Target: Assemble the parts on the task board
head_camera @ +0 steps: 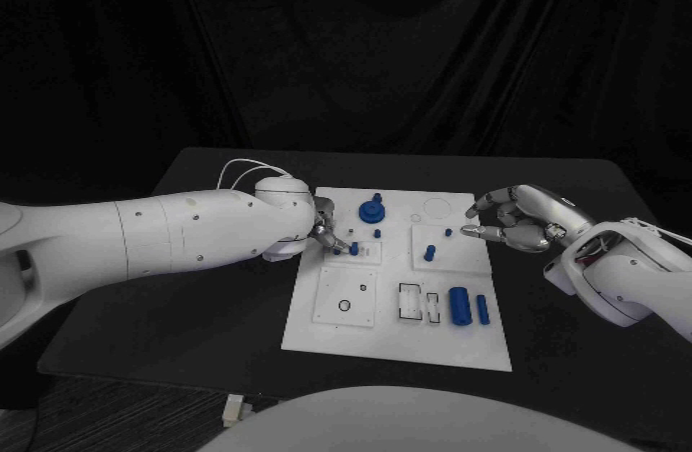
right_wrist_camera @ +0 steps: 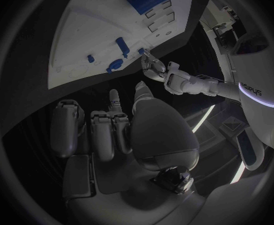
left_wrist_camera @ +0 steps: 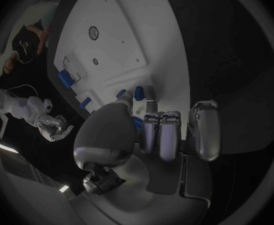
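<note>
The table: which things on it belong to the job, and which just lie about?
Job:
- task board
- gear-like part
- blue cylinders
- small pegs
- left hand, fingers at a peg
- right hand, hovering

Lying about:
- black table

White board [head_camera: 326, 332] flat on black bench [head_camera: 173, 302]. Left hand [head_camera: 323, 227] at board's left edge, fingertips beside small blue pegs [head_camera: 353, 249]. Right hand [head_camera: 522, 219] over board's right edge, fingers curled, holding nothing visible. Blue round part [head_camera: 372, 212] near board's far edge; blue cylinders [head_camera: 467, 306] toward its near right corner.
</note>
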Robot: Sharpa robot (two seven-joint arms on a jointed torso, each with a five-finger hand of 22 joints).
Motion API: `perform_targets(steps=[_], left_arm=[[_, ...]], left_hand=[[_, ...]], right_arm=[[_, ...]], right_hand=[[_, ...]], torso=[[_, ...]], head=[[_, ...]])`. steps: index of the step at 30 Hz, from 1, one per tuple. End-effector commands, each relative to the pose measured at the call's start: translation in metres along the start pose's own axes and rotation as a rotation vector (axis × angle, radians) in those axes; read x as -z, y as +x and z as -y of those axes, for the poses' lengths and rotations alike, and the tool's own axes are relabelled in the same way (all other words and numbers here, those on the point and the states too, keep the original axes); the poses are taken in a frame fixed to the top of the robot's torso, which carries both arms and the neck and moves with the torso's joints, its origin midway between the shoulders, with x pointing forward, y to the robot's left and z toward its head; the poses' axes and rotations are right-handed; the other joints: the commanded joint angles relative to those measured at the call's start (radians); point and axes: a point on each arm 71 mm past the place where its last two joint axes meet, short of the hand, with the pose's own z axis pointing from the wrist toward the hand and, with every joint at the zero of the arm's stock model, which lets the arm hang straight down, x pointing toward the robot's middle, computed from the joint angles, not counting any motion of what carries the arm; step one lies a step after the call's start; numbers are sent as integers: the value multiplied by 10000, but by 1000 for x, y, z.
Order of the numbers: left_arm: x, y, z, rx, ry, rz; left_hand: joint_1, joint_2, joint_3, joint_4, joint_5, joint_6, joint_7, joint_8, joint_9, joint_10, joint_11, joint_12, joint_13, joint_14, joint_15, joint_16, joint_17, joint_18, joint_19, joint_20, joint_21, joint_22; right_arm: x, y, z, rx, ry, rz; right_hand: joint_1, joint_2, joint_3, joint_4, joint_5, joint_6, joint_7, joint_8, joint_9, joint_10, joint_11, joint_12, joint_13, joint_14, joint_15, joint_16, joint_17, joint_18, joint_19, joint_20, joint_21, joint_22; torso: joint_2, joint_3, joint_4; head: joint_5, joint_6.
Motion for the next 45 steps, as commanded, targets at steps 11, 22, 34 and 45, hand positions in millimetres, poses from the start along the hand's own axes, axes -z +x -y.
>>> perform_targets(steps=[11, 22, 34, 45], left_arm=[[34, -29, -20, 778, 578, 1419], [63, -91, -9, 1881, 4820, 4131], [41, -73, 28, -2659, 7657, 5843], [16, -35, 49, -4725, 8208, 5749]], left_hand=[[619, -60, -355, -5, 871, -494, 28, 291, 459, 1042, -3, 35, 2629, 1057, -2, 27, 2635, 73, 282, 29, 39, 2044], [3291, -97, -246, -17, 906, -1701, 539, -707, -553, 643, 471, -588, 2255, 1057, 455, 27, 2635, 218, -333, 309, -836, 1825], [5620, -877, 1339, -40, -679, -2829, 438, -3114, -4824, -7678, 1109, -12846, -6804, -2988, 839, -7263, -3847, 426, -1203, 837, -1370, 1580], [5010, -1832, 2779, -198, -871, -2034, -23, -3193, -7269, -7190, 635, -13303, -9537, -635, 409, -4332, -2380, 117, 27, 452, 23, 1982]], right_arm=[[2, 0, 3, 7, 213, -46], [2, 0, 2, -1, 185, 2], [4, 0, -2, -52, -2, 86], [7, -1, -4, -83, -94, 147]], right_hand=[[108, -1, -65, -10, 41, 95, 8, -43, -18, 1041, 63, 35, 2635, 1045, 58, -5, 2593, 1, 139, -14, -73, 1909], [116, -2, -65, -13, 48, 94, 8, -45, -20, 1041, 63, 35, 2635, 1043, 58, -12, 2585, 0, 140, -14, -68, 1911], [122, -3, -67, -14, 59, 93, 7, -46, -21, 1041, 61, 35, 2635, 1045, 57, -4, 2594, -1, 141, -13, -64, 1912], [132, -2, -65, -17, 75, 95, 6, -46, -22, 1041, 60, 35, 2635, 1050, 57, 11, 2612, -7, 152, -13, -37, 1920]], torso=[[-2, 1, 2], [-3, -2, 4], [-9, 7, -1], [7, 0, 3]], head=[[-66, -1], [-65, -1], [-189, -1], [-313, -1]])
